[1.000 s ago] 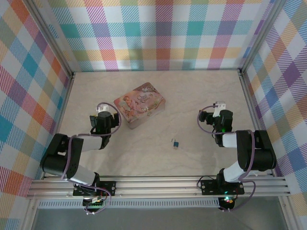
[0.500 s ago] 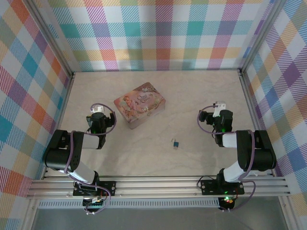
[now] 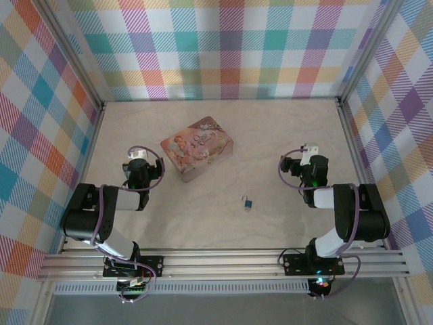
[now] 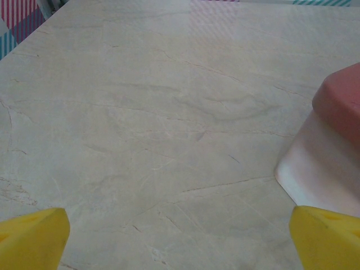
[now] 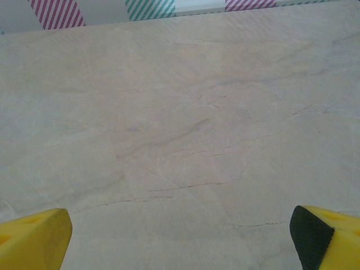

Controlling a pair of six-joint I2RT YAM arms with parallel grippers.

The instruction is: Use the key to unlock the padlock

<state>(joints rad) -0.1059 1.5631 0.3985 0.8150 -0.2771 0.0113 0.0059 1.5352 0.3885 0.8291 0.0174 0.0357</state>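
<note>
Left gripper (image 4: 180, 239): jaws wide apart, clamped on nothing. Yellow fingertips (image 4: 34, 239) low at 7 and 5 o'clock in the wrist view, bare table (image 4: 169, 112) between them. At 3 o'clock of that view, close above the tip at 5 o'clock: a corner of the pink tin (image 4: 332, 146), pink lid over a pale wall, standing on the table.

Right gripper (image 5: 180, 239): jaws likewise wide apart, holding nothing. Yellow tips again at 7 and 5 o'clock, the one at 5 o'clock with a dark inner face. Pale veined table ahead, striped foot of a wall at 12 o'clock.

Seen from above: left gripper at 9 o'clock of the table's middle, right gripper at 3 o'clock, both pointing toward 12, well apart from each other. Pink tin at 11 o'clock of the middle, lying skewed, near the left gripper at its 2 o'clock. Padlock (image 3: 248, 202) — tiny, blue-bodied — lying on the table at 5 o'clock of the middle, between the two arms. At 8 o'clock from the right gripper and 4 o'clock from the left, well apart from both and from the tin. Plaid walls (image 3: 230, 40) round three sides.
</note>
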